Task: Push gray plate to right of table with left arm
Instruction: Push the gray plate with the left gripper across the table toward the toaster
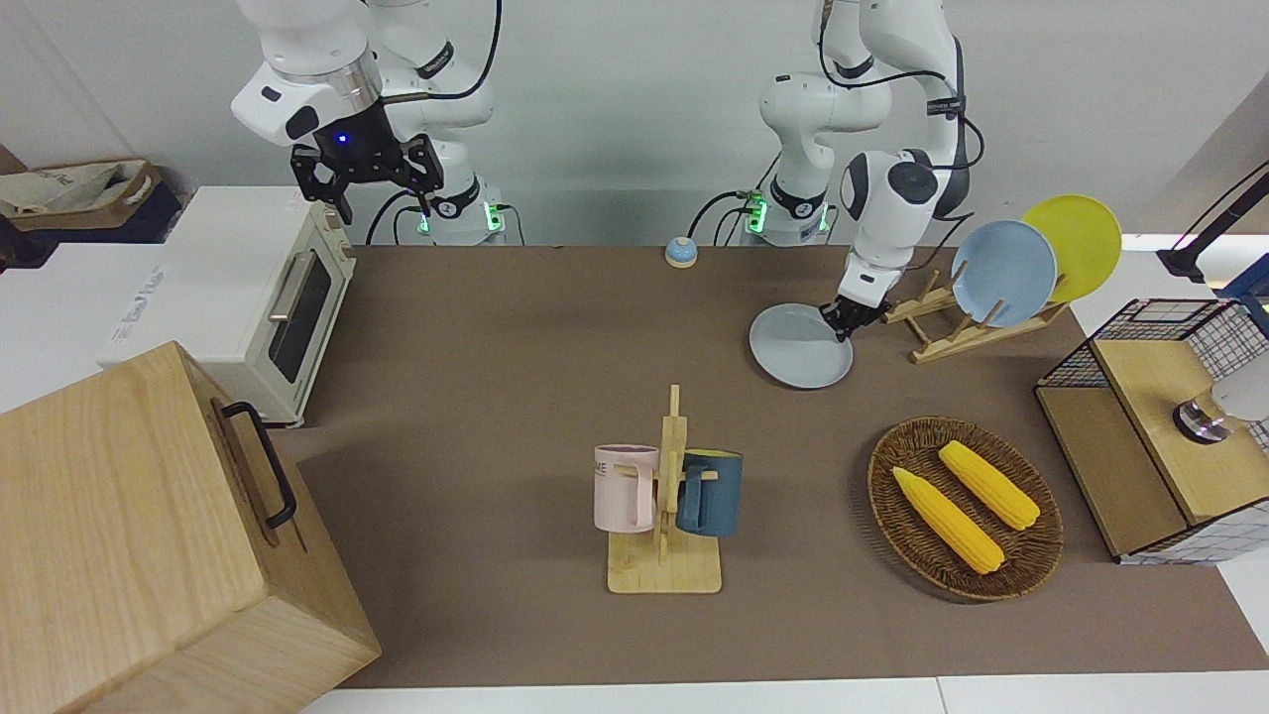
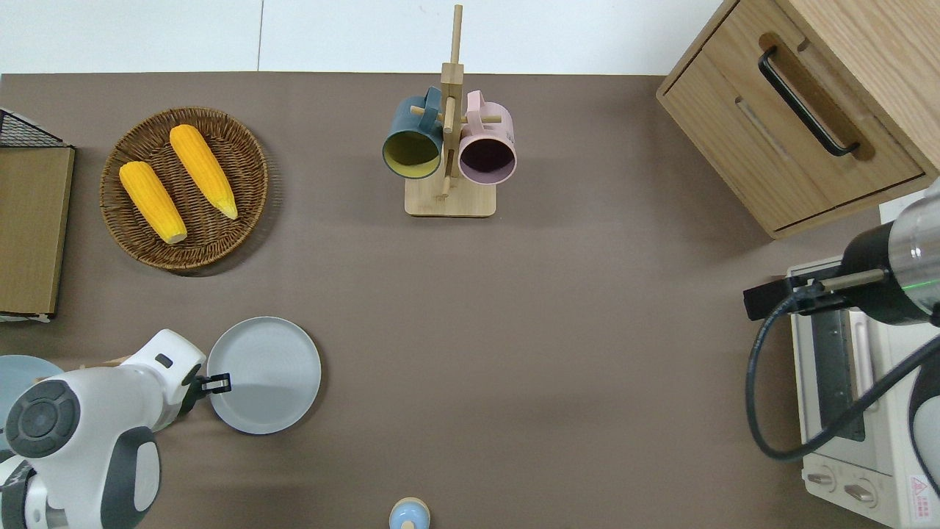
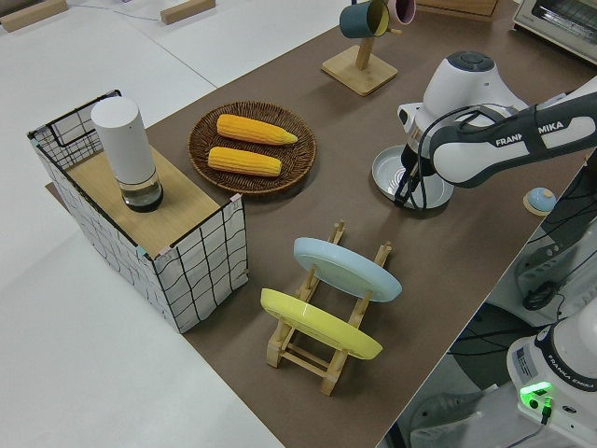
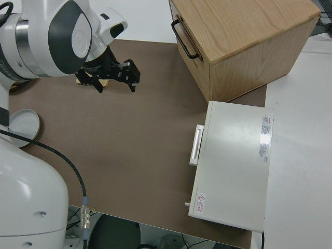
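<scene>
Left hand sat low at the gray plate, touching the rim on the side toward the left arm's end of the table. The plate lay from the hand toward the right arm's end, so the hand was already on the correct side for a push that way. Fingers looked nearly closed, with nothing gripped between them; the contact read as a nudge against the rim, not a grasp.

The plate lay flat on the table near the robots' edge, well toward the left arm's end, just beside the wooden plate rack, nearer to the robots than the wicker basket. Being round, it had no long axis to line up. Open table lay along the push line toward the right arm's end. The left arm was clearly the nearer one. Right hand was parked, fingers spread, empty.
</scene>
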Controlling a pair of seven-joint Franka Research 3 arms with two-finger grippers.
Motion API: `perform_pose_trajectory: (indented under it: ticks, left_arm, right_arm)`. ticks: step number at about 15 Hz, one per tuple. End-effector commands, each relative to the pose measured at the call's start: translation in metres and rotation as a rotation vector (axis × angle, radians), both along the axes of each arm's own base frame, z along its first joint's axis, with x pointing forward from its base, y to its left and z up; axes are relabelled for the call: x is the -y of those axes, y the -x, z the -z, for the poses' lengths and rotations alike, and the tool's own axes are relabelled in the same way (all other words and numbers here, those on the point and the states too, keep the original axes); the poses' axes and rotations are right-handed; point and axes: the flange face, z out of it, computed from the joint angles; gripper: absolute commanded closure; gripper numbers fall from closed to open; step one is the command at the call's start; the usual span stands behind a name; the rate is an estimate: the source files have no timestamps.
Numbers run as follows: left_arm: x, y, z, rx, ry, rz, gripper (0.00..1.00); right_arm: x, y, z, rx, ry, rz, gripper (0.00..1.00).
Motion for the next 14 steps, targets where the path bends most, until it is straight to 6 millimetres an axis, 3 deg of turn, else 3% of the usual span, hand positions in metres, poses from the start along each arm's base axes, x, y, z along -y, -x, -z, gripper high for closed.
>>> perform_pose_trajectory:
  ticks: [1,6,9,12,14]
  left_arm:
    - [0.078,-0.007,0.024,-0.037,-0.017,-0.098,1.0]
    - [0.175,-0.003,0.024,-0.019,-0.006,-0.215,1.0]
    - [0.251,0.001,0.03,-0.021,-0.004,-0.282,1.0]
    - [0.306,0.011,0.033,-0.017,0.004,-0.318,1.0]
    - [0.329,0.02,0.033,-0.018,0.002,-0.318,1.0]
  right_arm:
    - [0.002,0.003,-0.004,-0.005,-0.004,0.017,0.017]
    - [0.001,0.003,-0.004,-0.004,-0.002,0.015,0.017]
    - [0.002,0.003,-0.004,-0.005,-0.004,0.017,0.017]
    - [0.001,0.003,-0.004,-0.004,-0.002,0.015,0.017]
    - [0.002,0.003,-0.004,-0.005,-0.004,0.017,0.017]
